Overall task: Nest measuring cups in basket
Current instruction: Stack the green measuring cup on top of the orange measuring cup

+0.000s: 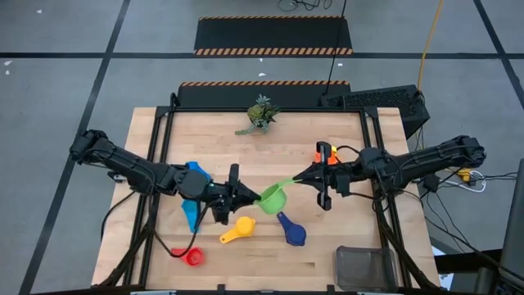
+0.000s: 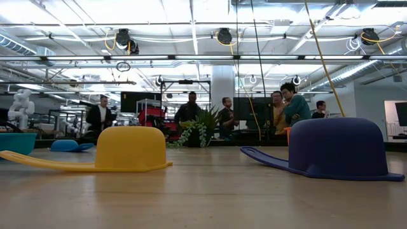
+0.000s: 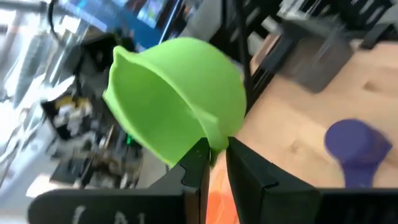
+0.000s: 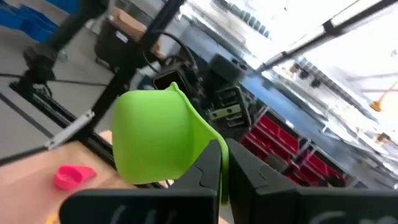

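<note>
Green cup is held above the middle of the table between both claws: the right claw is closed tight on its handle, while the left claw is nearly closed on the bowl's rim. The yellow cup, dark blue cup and red cup are seen lying on the table, and the basket is placed at the near right corner.

Overhead view straight down, low view level across table, both wrist views close (sharing green cup)
</note>
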Tool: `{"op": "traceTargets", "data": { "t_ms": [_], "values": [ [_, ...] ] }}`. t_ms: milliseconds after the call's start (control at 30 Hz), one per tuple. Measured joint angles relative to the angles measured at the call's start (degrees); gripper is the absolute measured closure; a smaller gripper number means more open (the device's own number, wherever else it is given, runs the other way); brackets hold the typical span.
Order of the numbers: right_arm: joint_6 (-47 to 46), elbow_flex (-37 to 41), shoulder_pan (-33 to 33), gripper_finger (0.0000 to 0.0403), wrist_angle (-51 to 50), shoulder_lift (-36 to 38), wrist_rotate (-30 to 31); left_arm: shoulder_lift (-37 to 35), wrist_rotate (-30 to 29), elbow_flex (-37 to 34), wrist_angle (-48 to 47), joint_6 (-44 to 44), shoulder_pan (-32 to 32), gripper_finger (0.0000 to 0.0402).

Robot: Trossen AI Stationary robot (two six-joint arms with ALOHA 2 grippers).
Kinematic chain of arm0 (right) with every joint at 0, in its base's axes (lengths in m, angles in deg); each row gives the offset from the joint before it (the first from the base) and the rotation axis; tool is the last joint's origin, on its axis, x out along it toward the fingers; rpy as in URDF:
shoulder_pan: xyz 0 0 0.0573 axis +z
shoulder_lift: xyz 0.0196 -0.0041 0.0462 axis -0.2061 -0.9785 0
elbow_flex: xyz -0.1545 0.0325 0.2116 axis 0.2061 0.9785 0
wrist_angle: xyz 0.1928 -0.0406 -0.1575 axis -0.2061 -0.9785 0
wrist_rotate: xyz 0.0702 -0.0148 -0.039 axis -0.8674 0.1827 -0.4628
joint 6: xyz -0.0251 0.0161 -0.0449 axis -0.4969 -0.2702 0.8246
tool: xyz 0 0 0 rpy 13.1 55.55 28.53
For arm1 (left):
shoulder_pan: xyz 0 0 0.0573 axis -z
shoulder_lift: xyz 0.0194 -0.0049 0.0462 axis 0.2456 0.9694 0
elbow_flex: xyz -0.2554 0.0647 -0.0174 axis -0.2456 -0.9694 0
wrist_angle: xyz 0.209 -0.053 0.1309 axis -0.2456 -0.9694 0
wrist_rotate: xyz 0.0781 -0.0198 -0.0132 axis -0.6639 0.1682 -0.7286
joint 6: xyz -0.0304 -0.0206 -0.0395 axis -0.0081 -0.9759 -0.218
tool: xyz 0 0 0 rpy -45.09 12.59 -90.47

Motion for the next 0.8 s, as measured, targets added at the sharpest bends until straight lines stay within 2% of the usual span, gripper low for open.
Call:
{"op": "traceTargets", "data": {
  "t_ms": [167, 467, 800],
  "values": [
    [0.3, 0.0, 0.3, 0.0403, -5.6, 3.6, 4.4, 0.0, -7.4, 0.0, -0.2, -4.7, 0.0, 0.0315],
    [5.5, 0.0, 4.4, 0.0403, -15.4, 8.3, 18.9, 0.0, -18.9, 0.0, -0.6, -15.0, -0.2, 0.0239],
    [12.6, 0.0, 9.8, 0.0403, -26.6, 9.5, 38.0, 0.0, -21.9, 0.0, -7.2, -29.2, -0.2, 0.0227]
  ]
}}
